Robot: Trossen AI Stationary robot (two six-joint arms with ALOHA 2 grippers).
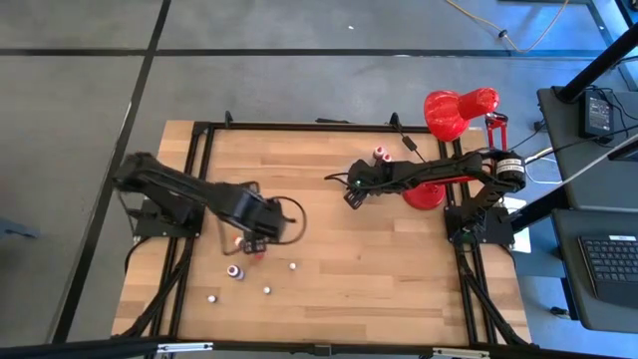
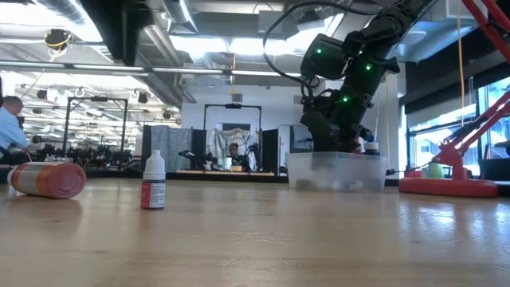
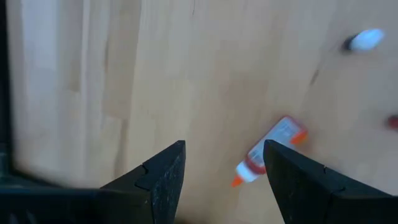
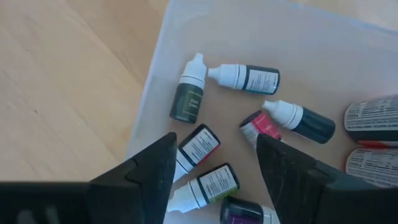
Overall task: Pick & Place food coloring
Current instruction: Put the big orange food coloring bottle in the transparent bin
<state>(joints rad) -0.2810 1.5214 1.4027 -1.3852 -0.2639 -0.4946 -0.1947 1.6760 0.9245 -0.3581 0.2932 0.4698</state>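
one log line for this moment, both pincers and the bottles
left pincer: open, above orange bottle lying on table | right pincer: open, empty, over clear tub | tub: several bottles inside

Premises: a robotics laboratory or open industrial workspace. A butcher-block table in a black metal frame stands on a grey concrete floor marked with dark lines. The low view shows exposed ceiling ducts, strip lighting and further framed rigs across the room, with people seated at far benches. To the right stands a desk with a laptop and a power adapter.
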